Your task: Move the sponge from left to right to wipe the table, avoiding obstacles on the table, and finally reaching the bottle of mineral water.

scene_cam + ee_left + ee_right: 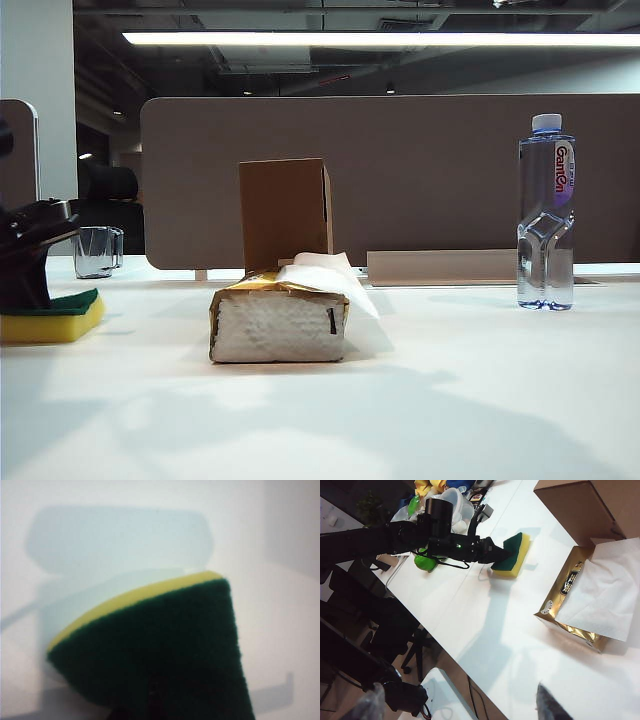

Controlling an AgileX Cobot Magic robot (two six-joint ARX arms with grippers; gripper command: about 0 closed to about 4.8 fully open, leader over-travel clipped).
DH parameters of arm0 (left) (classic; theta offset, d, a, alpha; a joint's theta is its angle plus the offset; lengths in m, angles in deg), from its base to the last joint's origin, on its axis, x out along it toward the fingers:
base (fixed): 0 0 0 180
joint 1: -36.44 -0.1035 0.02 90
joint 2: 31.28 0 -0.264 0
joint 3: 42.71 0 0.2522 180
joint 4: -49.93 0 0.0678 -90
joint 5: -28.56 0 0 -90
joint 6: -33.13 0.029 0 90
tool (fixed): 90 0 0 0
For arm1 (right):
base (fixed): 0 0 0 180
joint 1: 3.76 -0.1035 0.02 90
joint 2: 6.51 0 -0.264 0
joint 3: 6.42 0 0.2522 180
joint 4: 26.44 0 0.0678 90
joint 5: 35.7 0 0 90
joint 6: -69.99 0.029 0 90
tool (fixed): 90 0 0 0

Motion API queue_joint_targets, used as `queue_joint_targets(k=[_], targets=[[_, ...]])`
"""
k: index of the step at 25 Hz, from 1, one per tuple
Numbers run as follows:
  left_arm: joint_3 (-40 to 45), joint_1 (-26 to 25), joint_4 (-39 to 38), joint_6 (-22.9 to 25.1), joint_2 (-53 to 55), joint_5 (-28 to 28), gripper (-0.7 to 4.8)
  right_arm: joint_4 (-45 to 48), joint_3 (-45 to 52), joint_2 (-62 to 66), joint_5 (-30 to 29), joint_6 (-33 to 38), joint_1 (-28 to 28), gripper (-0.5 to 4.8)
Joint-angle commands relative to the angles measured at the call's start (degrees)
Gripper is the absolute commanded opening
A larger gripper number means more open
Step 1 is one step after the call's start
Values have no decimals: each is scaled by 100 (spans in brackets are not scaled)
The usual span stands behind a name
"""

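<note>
Yellow-and-green sponge (50, 318), gold-edged tissue pack (280, 322)

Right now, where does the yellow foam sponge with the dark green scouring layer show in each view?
Exterior view: sponge at the far left edge, on the white table, under the left gripper.
Left wrist view: sponge fills the lower middle, green side facing.
Right wrist view: sponge upper middle, gripped by the left gripper.
Shared landmark: none spans all three; the gold-edged tissue pack links two.

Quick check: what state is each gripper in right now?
Left gripper: jaws shut on the sponge at the table's left end.
Right gripper: open, holding nothing, hanging over the table's near edge.
</note>
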Motion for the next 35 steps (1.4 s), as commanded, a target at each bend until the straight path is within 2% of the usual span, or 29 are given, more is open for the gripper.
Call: queue_joint_targets(k=[1,14,31,35], targets=[[350,17,-446,-20,-33,105,-6,55,-26,-15,-33,-17,-4,387],[1427,17,-247,-76,-852,103,-6,57,-26,-17,-98,-20,-4,387],[2704,153,-33,-540,-1910,-24,-6,59,-26,-22,-164,-59,-4,387],[3255,155,210,-728,-2177,-72,-6,59,-26,-22,-179,-61,-4,387]])
